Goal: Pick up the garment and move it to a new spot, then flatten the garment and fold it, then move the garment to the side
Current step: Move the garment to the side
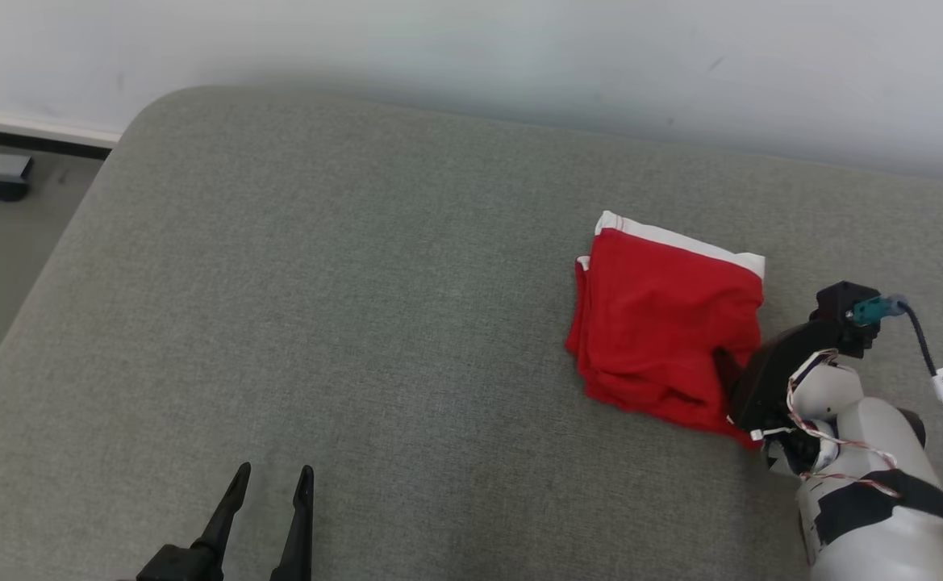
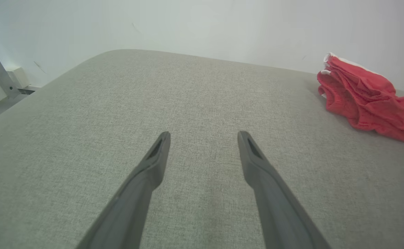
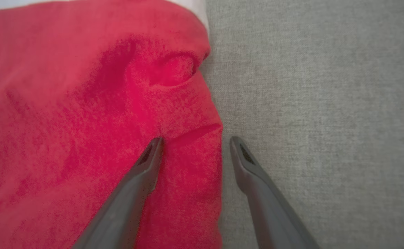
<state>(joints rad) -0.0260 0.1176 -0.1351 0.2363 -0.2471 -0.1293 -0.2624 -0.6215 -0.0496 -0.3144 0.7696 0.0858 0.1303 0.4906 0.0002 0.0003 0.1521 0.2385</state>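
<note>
We judge the folding done: the garment (image 1: 665, 331) lies folded near the far right edge of the cushion (image 1: 358, 323). Our right gripper (image 3: 195, 139) straddles its border with jaws apart, and our left gripper (image 1: 275, 468) is apart too, empty.

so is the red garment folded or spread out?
Folded. The red garment lies as a compact rectangle, with stacked layer edges visible along one side.

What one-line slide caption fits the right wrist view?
Open right pincer straddling the edge of a red garment on a grey cushion.

Pale forearm (image 1: 874, 440), black strap (image 1: 882, 500), dark right gripper
</note>
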